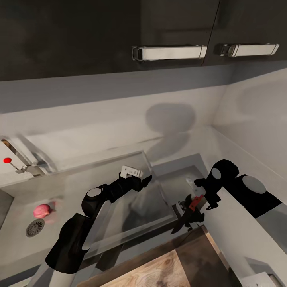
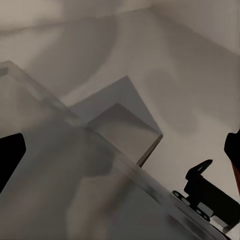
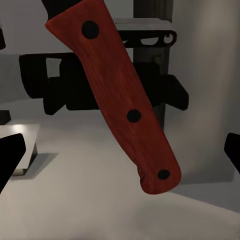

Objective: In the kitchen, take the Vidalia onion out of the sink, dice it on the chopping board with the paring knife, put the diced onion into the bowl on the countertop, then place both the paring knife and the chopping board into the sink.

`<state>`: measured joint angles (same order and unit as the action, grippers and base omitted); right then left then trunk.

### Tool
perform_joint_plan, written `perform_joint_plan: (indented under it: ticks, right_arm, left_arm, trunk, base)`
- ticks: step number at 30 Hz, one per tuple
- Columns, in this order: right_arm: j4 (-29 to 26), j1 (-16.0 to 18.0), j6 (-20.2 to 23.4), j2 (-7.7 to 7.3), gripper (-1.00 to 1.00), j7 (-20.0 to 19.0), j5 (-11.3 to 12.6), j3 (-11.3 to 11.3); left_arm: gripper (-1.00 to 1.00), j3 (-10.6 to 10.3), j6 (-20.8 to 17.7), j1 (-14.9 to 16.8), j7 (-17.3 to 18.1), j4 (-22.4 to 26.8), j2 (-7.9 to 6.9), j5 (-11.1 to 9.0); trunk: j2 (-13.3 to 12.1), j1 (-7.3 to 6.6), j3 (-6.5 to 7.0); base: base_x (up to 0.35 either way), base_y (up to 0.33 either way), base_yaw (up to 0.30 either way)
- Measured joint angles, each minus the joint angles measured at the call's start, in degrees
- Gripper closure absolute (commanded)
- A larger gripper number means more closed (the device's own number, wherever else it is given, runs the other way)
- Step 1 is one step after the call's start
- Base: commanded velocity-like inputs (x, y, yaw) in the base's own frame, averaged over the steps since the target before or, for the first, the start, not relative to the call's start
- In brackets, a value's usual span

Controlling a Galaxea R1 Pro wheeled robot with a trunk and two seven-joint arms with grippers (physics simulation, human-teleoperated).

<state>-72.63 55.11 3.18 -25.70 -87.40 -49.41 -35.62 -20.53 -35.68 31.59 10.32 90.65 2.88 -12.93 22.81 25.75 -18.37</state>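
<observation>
Head view: the right gripper (image 1: pixel 194 205) is open around the red handle of the paring knife (image 1: pixel 184 217), dark blade angled down just beyond the far edge of the chopping board (image 1: pixel 159 267). The Vidalia onion (image 1: pixel 42 210) lies in the sink (image 1: pixel 24 199), just beside the drain (image 1: pixel 35 227), well apart from the board. The left gripper (image 1: pixel 145 181) hovers over the clear box; whether its fingers are apart I cannot tell.

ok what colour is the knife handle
Red, wood-grained, with three dark rivets; the paring knife handle shows best in the right wrist view.
</observation>
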Motion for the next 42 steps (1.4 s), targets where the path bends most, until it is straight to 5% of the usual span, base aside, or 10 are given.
perform_joint_plan:
  ticks: [42]
  right_arm:
    - [0.01,0.00,0.08,0.00,-1.00,-0.01,-1.27,-1.57]
  left_arm:
    - [-1.00,0.00,0.01,0.00,0.05,0.00,0.00,0.00]
  trunk:
    - [0.00,0.00,-1.95]
  base:
    - [0.000,0.000,0.000]
